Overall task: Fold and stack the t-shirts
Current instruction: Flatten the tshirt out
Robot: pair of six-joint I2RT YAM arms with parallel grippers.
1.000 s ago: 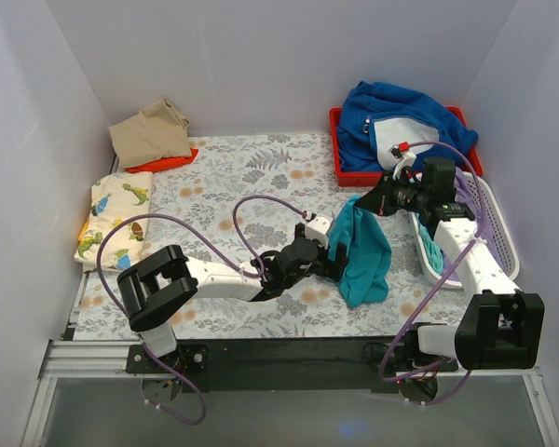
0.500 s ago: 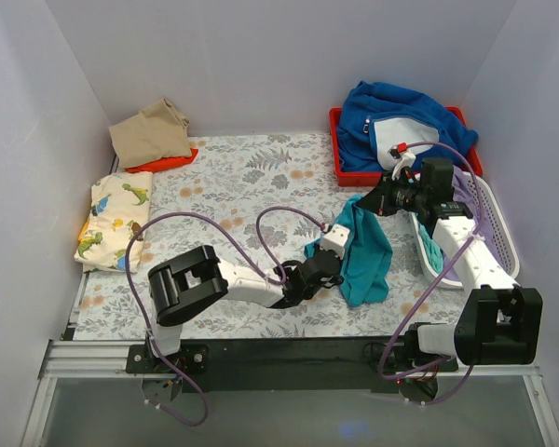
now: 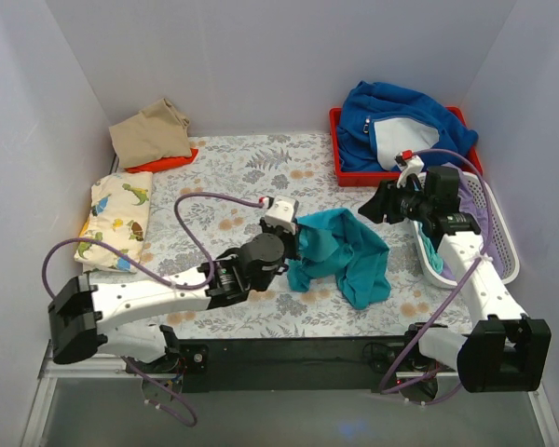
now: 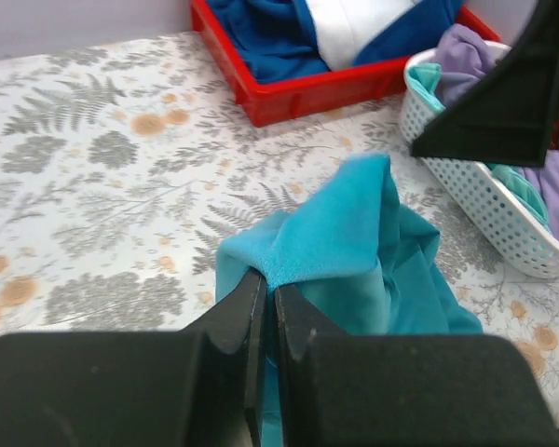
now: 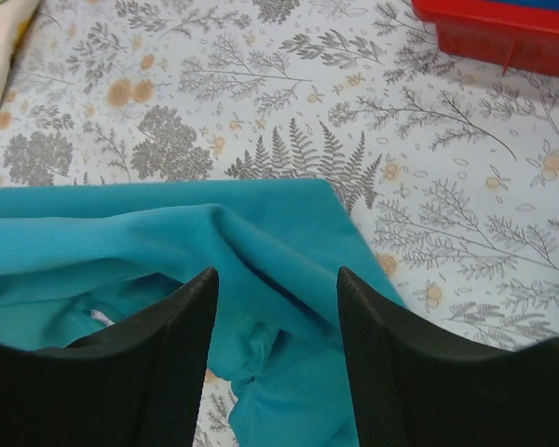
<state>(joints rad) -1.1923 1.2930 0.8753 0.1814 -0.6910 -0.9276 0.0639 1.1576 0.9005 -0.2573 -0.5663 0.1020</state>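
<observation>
I see the plain teal t-shirt hanging from my left pincer down to the worktop, a surface with a grey fern and orange flower print. The shirt is a little right of the middle. My left pincer has its two black fingers pressed together on a raised fold at the left side of this shirt. In the left wrist view the cloth hangs from between them.

My right pincer is spread wide and has nothing in it. It hangs over the far right corner of the teal shirt. I cannot tell whether the tips touch the cloth.

At the right edge stands a white perforated plastic basket, holding a lavender garment and a mint garment. Behind it a red plastic tray carries a thick royal-blue fleece.

At the far left corner a folded tan t-shirt rests on an orange one. Just in front of them lies the cream dinosaur-print t-shirt, folded, well apart from both arms.
</observation>
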